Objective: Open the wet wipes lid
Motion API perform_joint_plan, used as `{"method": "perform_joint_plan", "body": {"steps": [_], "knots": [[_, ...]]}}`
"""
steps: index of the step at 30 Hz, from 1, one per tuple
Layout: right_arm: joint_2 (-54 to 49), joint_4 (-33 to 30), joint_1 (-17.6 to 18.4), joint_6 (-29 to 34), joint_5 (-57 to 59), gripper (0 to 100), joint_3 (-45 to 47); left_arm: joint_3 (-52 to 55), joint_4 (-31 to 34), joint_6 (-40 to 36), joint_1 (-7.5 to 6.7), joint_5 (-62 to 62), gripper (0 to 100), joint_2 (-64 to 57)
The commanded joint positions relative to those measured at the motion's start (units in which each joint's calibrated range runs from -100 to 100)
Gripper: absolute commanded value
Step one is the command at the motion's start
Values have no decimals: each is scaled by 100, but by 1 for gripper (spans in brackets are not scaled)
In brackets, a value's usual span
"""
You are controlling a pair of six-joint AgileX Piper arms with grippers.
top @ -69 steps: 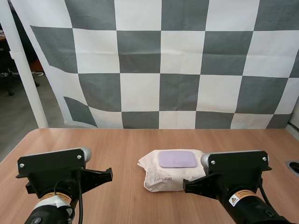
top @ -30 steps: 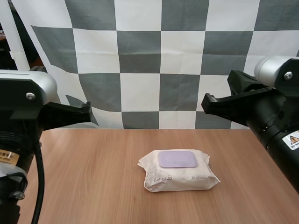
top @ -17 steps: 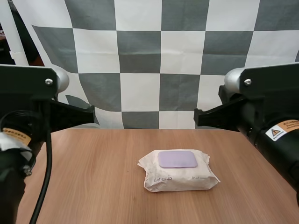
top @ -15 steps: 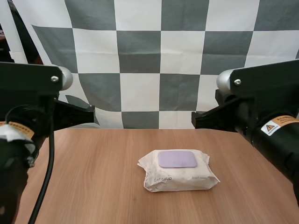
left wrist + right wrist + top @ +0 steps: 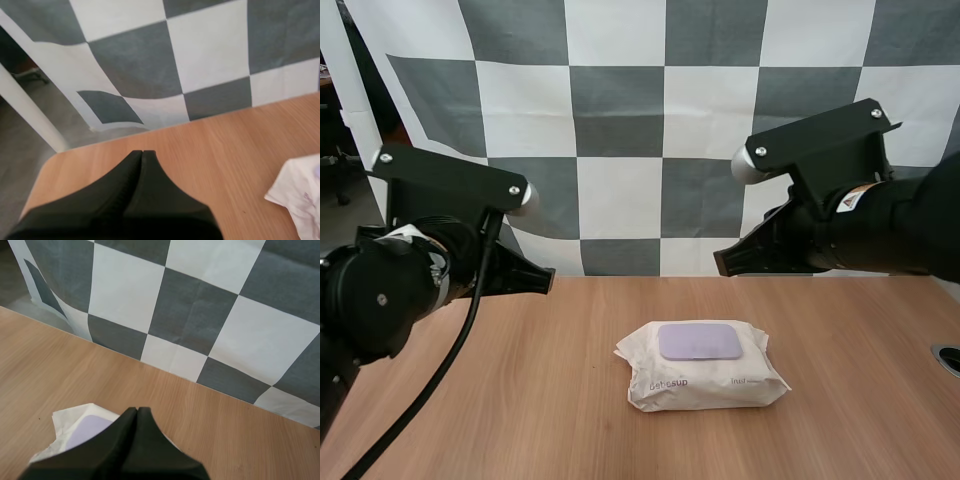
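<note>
A white pack of wet wipes [image 5: 705,368] lies flat near the middle of the wooden table [image 5: 520,400], its lavender lid [image 5: 699,341] closed on top. My left arm [image 5: 430,265] hangs above the table to the pack's left, and my right arm [image 5: 830,225] hangs above and in front of its right side. Neither touches the pack. My left gripper [image 5: 142,152] is shut on nothing, its fingers forming one dark wedge, with a corner of the pack [image 5: 300,197] off to the side. My right gripper [image 5: 137,409] is also shut on nothing, above the pack [image 5: 67,427] and its lid [image 5: 87,432].
A round dark hole [image 5: 948,358] sits in the tabletop at the right edge. The table's left rear corner [image 5: 47,165] is well beyond my left gripper. Bare wood surrounds the pack on all sides.
Both arms have risen from low at the table's front. The pack has stayed in place with its lid closed.
</note>
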Motion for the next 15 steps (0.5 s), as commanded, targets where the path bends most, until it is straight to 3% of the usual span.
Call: {"method": "perform_joint_plan", "body": {"steps": [1,3,5,8,9,11,13,15], "knots": [[214,-47,-6,-31,43,0,-27,-3,-1081,1605,2,310,0,263],[297,-57,-6,-114,43,0,-27,-3,-1233,1798,2,474,5,395],[350,-71,-6,-177,43,0,-27,-3,-1283,1925,2,619,24,542],[350,-71,-6,-235,2,0,-27,-3,-1281,1961,2,863,75,772],[350,-71,-6,-258,2,0,-27,-3,-1281,1961,2,977,98,870],[350,-127,-6,-271,2,17,-27,-3,-1262,1989,2,1163,100,1075],[350,-216,-6,-306,2,47,-27,30,-1253,2100,2,1205,100,1221],[350,-352,-6,-317,2,71,-27,137,-1345,2222,2,1056,100,1308]]}}
